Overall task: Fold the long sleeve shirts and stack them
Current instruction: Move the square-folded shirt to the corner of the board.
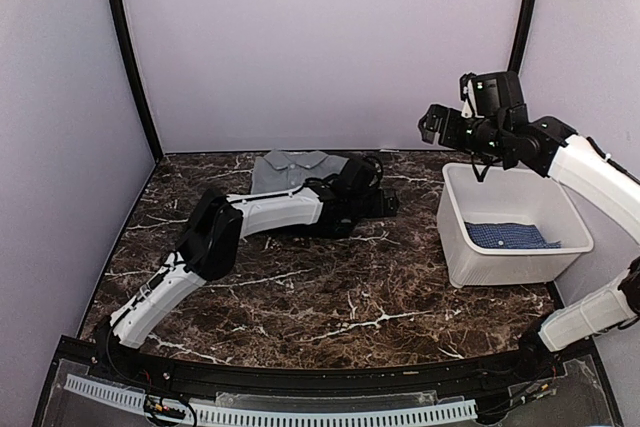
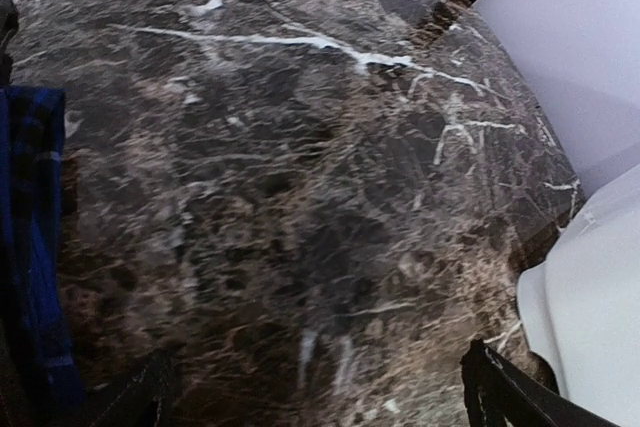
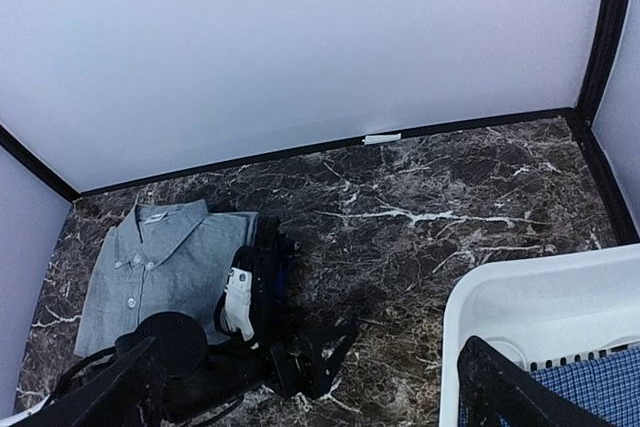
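Jaws spread both sides; we judge right gripper (image 1: 479, 163) hovers over tub (image 1: 458, 247) to fetch blue shirt (image 1: 510, 235) onto grey shirt (image 1: 288, 169).

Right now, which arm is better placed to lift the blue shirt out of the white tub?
Right. The right gripper hangs open above the tub holding the blue shirt; the left gripper is over by the grey shirt.

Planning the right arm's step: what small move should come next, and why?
Probably lower the right gripper into the white tub onto the blue shirt: it hangs open above the tub, and the grey shirt already lies folded.
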`<action>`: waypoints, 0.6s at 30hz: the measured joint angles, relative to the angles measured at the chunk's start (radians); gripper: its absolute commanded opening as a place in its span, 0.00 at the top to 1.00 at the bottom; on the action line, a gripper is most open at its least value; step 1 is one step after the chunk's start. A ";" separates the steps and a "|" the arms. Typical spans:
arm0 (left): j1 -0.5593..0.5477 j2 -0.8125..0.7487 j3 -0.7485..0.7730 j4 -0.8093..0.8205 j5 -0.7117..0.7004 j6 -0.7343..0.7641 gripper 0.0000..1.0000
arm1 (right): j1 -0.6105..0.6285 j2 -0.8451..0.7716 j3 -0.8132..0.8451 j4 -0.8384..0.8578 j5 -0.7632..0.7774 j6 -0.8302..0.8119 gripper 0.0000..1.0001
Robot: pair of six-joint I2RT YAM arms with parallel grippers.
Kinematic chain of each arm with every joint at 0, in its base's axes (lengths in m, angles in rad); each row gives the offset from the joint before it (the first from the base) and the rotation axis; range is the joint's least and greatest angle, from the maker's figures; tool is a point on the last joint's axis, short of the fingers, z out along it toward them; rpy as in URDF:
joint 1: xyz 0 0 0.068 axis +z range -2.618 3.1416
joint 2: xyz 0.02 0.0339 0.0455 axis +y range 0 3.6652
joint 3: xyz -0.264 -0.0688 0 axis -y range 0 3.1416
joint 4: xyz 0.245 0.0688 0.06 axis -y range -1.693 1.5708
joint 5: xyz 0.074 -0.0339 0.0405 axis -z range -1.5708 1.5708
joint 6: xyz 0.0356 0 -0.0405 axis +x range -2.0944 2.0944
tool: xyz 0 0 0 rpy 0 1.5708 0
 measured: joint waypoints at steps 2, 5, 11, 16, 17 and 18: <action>0.017 -0.040 -0.076 0.011 -0.001 0.000 0.01 | 0.000 0.001 -0.010 -0.001 -0.008 0.002 0.01; 0.051 -0.128 -0.213 0.023 0.006 0.001 0.01 | 0.000 0.001 -0.022 -0.001 -0.013 0.005 0.01; 0.145 -0.313 -0.508 0.057 0.019 0.021 0.01 | 0.003 0.002 -0.050 0.006 -0.028 0.015 0.01; 0.246 -0.393 -0.621 0.060 0.042 0.061 0.01 | 0.003 0.008 -0.066 0.017 -0.043 0.020 0.01; 0.263 -0.395 -0.624 0.060 0.046 0.068 0.01 | 0.003 0.010 -0.066 0.019 -0.047 0.021 0.01; 0.282 -0.395 -0.624 0.060 0.052 0.077 0.01 | 0.003 0.013 -0.067 0.020 -0.050 0.021 0.01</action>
